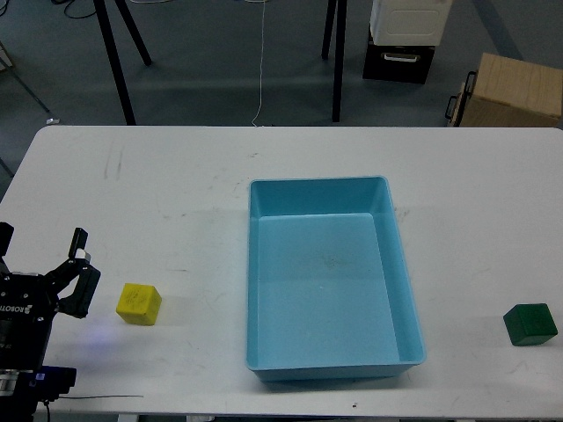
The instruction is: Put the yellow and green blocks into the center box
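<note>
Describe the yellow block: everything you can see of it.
The yellow block is a small bright yellow cube with slightly rounded edges and a faint mark on its top face. It sits flat on the white table, turned a little so one corner faces the camera. It lies left of the blue tray, well apart from it. The left gripper is just to its left, fingers open, not touching it. Nothing else touches the block.

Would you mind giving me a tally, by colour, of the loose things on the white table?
Yellow: 1, the yellow block
Green: 1, the green block
Light blue: 1, the tray
Total: 3
</note>
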